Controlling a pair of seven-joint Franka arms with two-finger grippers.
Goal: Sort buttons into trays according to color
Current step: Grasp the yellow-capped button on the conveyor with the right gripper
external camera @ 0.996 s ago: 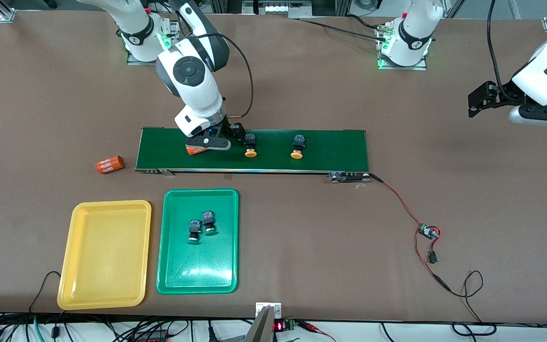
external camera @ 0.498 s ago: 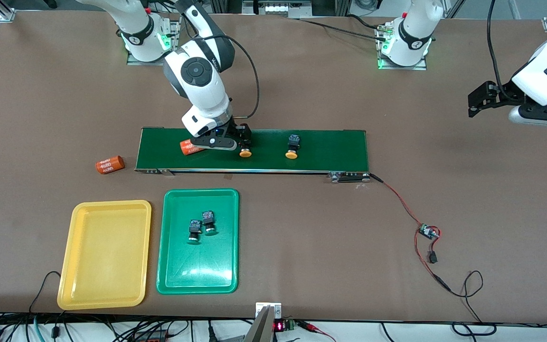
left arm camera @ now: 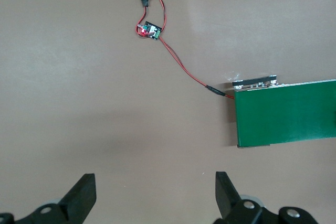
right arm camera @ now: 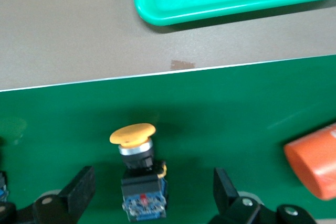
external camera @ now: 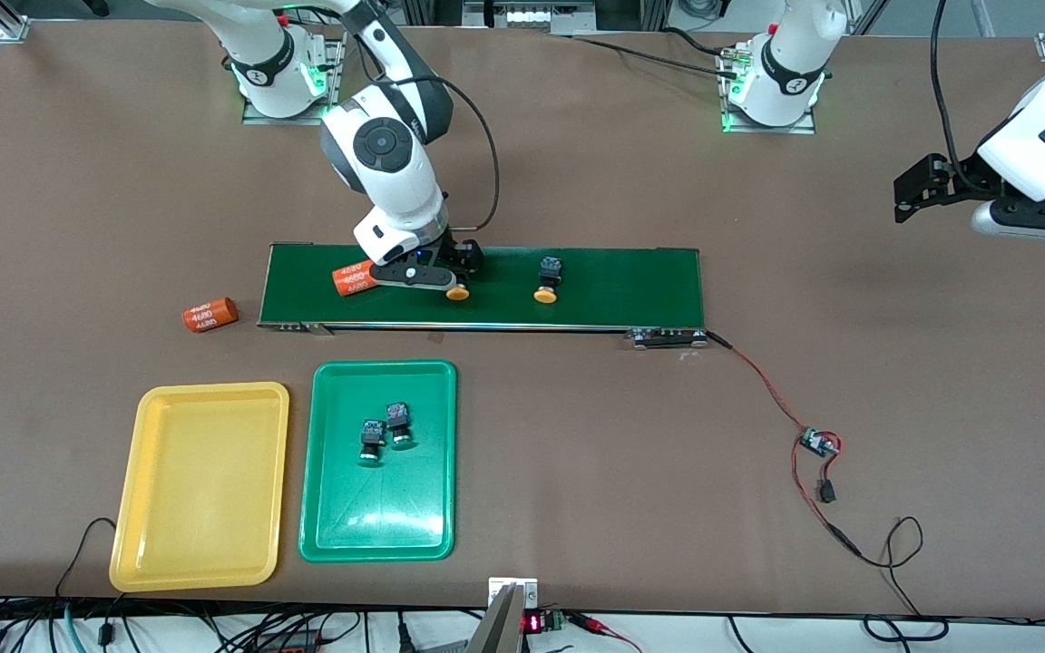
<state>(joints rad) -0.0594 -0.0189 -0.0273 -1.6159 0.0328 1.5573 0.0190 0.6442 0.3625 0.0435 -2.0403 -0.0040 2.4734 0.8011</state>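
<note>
While low over the dark green conveyor belt [external camera: 486, 287] near the middle of the table [external camera: 577, 163], right gripper [external camera: 452, 272] with jaws released, spread to either side of a yellow-capped button [right arm camera: 140, 179] without touching it. Second yellow-capped button [external camera: 547, 278] lying on the same belt, a little toward the left arm's end. Orange cylinder [external camera: 353, 277] with white print just beside the right gripper, on the belt's end toward the right arm. Another orange cylinder [external camera: 209, 314] off the belt, on the table.

Nearer the front edge: green tray [external camera: 377, 517] with two green-capped buttons [external camera: 384, 433] inside, side by side; yellow tray [external camera: 200, 544] beside it, toward the corner at the right arm's end.

Waiting over bare table near the edge at the left arm's end, left gripper [left arm camera: 155, 195], jaws released, grasping nothing. Red and black wires with a small circuit board [external camera: 818, 443] running from the belt's end.
</note>
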